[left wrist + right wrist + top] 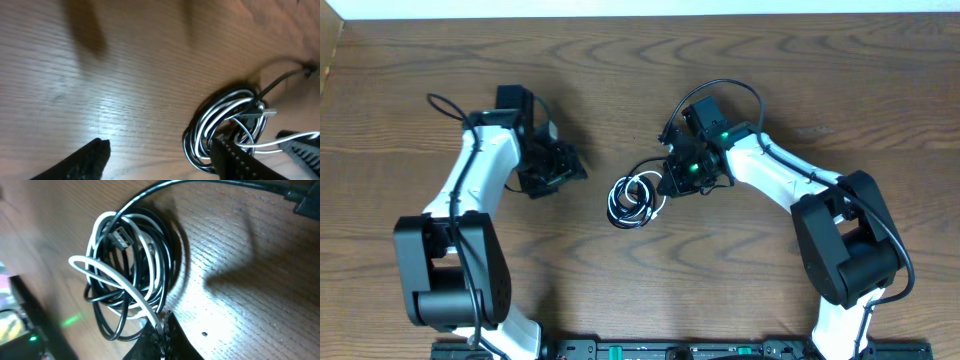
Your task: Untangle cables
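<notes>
a: the left gripper (159,148) has its fingers spread wide and empty. the coil lies just ahead of them, toward the right-hand finger.

b: and the cords?

a: the black cable (171,255) and the white cable (93,237) are wound into one small coil on the table (620,60). a plug (120,236) sits among the loops.

b: the right gripper (160,330)?

a: its fingers look pressed together on a white strand, right at their tips.

b: then i'd pin the black loops with the left and draw the white out low and slowly.

a: the plug could snag in the loops. the arm's own thick wire (732,88) arches behind those fingers, well apart.
</notes>
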